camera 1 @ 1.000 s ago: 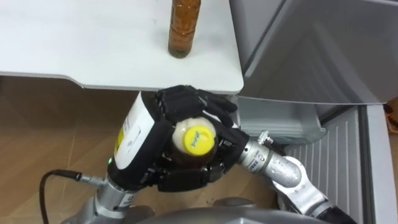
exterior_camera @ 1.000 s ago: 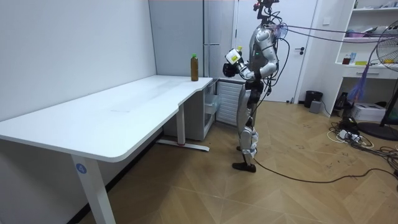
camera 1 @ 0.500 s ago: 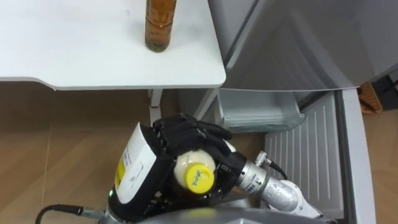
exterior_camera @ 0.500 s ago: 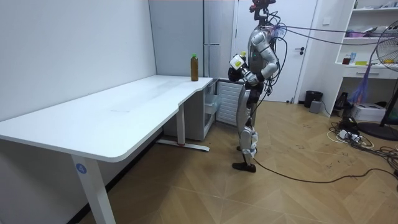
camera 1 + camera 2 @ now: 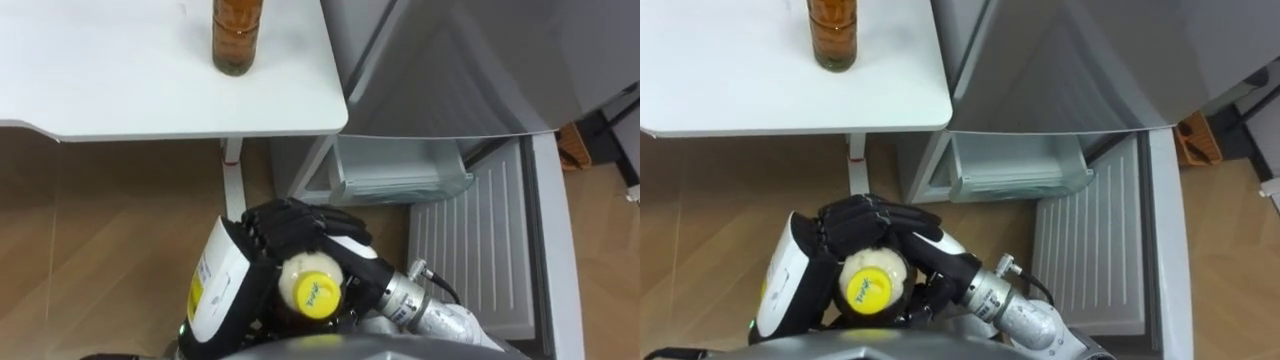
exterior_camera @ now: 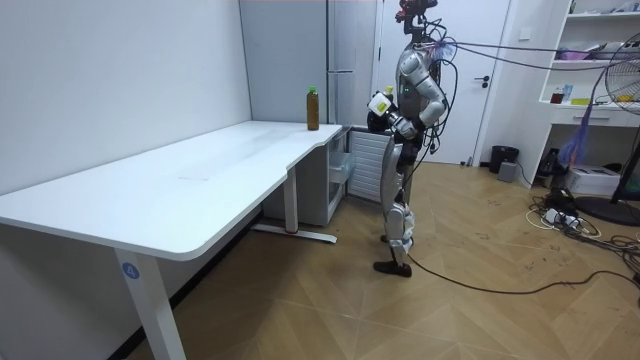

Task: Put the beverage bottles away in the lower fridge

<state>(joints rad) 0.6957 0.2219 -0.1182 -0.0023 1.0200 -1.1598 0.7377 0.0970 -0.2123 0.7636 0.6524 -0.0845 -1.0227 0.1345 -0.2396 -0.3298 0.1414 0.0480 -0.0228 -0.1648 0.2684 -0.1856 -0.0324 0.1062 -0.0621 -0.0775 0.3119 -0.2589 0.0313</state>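
A drink bottle with a yellow cap (image 5: pixel 310 291) (image 5: pixel 872 284) is held upright close to my chest, seen from above. My left hand (image 5: pixel 222 287), with its white back plate, is curled on it from the left. My right hand (image 5: pixel 305 226) wraps its black fingers over it from the right. In the room view the hands and bottle (image 6: pixel 381 104) are in front of my torso as I stand by the fridge. A second amber drink bottle (image 5: pixel 237 36) (image 6: pixel 313 108) stands on the white table's corner (image 5: pixel 300 100).
The lower fridge's door (image 5: pixel 482 240) hangs open to my right, its ribbed inner side showing. A clear drawer (image 5: pixel 395 172) juts out of the lower compartment beside the table leg (image 5: pixel 232 175). The grey upper fridge door (image 5: pixel 470 70) is closed. Wooden floor lies below.
Both hands have drawn the bottle in toward my chest, and in the room view I have turned from the table toward the fridge. The eye view has shifted onto the open lower fridge.
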